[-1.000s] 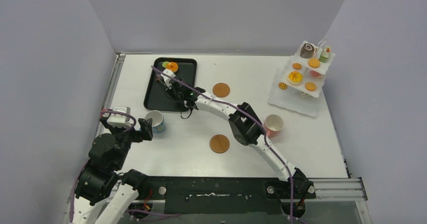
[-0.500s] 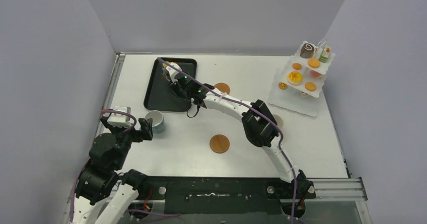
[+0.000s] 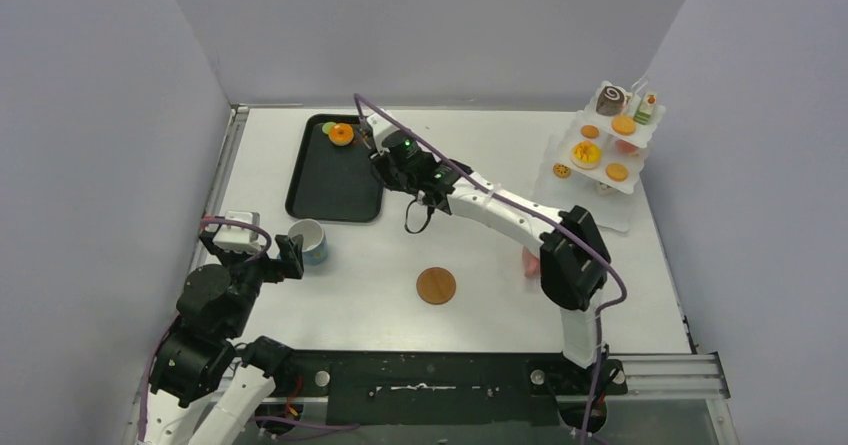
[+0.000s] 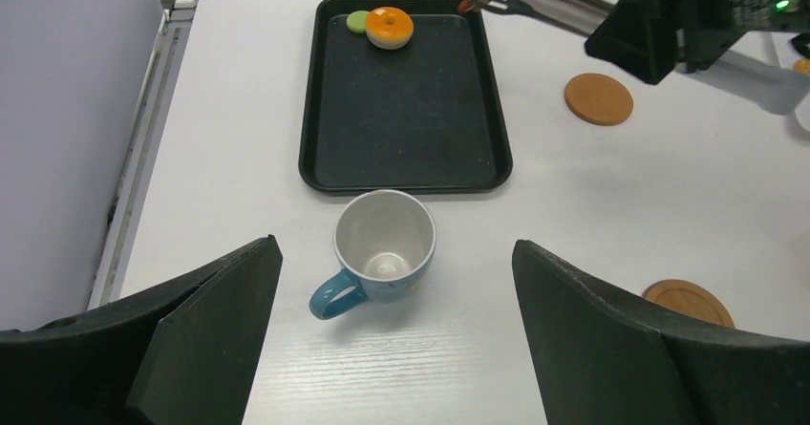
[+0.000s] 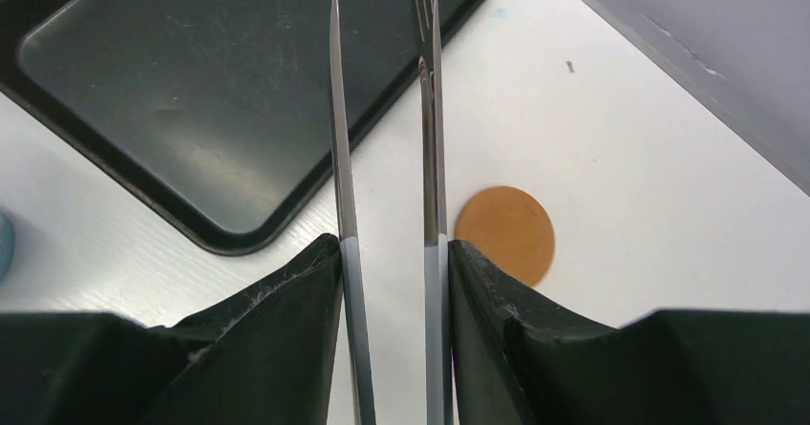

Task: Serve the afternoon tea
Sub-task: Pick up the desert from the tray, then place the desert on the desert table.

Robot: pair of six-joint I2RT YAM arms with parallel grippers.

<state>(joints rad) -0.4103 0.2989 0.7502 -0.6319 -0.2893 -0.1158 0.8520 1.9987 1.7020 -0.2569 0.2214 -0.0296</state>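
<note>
Clamping the long metal tongs between its fingers, the right gripper stands partly closed, pressing on both tong arms. The tong tips lie at the far right corner of the black tray, near the orange tart. Whether they touch it cannot be told. The tart sits at the tray's far end, just beside the green disc.

The left gripper has its fingers spread wide and grips nothing. The blue cup stands upright and untouched, just off the tray's near edge.

The pink cup, half hidden by the right arm, and the other pastries on the tiered stand are well to the tray's right.

Pale print on that arm's black housing is too small to read.
</note>
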